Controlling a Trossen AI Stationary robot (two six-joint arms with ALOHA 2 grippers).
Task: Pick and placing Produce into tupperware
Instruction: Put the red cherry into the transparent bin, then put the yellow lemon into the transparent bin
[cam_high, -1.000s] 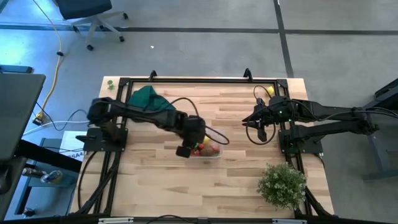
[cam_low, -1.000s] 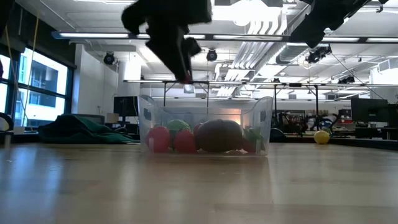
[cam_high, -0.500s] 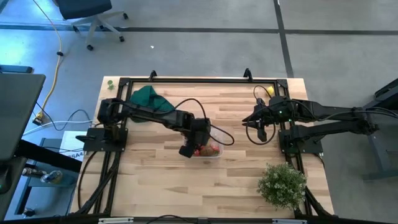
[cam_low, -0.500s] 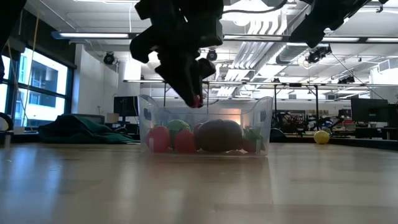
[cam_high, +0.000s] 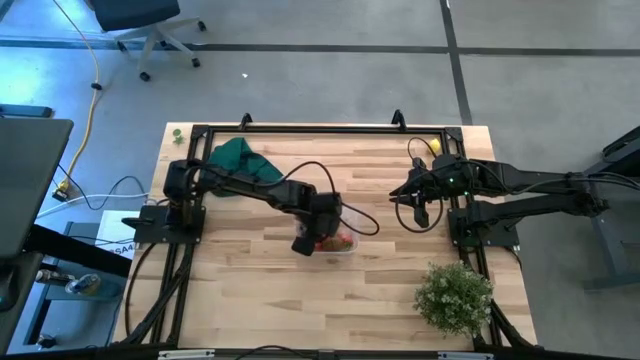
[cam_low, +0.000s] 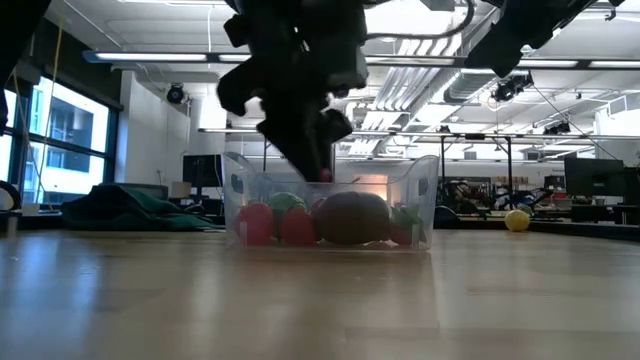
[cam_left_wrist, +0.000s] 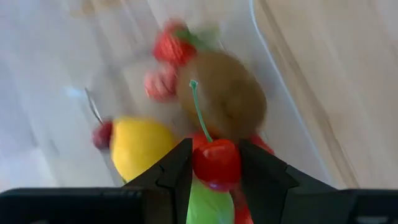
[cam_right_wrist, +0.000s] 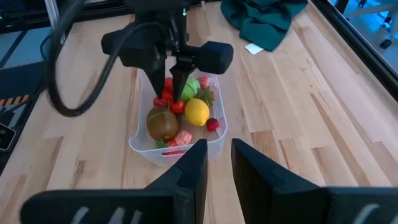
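So I've got the left gripper (cam_left_wrist: 214, 165) pinching a red cherry (cam_left_wrist: 216, 163) by its body, green stem sticking up, hanging right over the tupperware (cam_right_wrist: 214, 138) near the middle of the table (cam_high: 400, 290). My guess for doing this bit well: get low inside the walls before letting go, since the cherry is round and would probably roll or bounce out off the pile. I'd aim for the gap between the lemon (cam_right_wrist: 197, 112) and the kiwi (cam_right_wrist: 161, 124), not on top of either.

The tub is already pretty loaded: brown kiwi, yellow lemon, a green piece (cam_right_wrist: 189, 89), a couple of red pieces and a pinkish one at the near wall.

The right gripper (cam_right_wrist: 216, 163) just waits off to the right side, fingers slightly apart, holding nothing.
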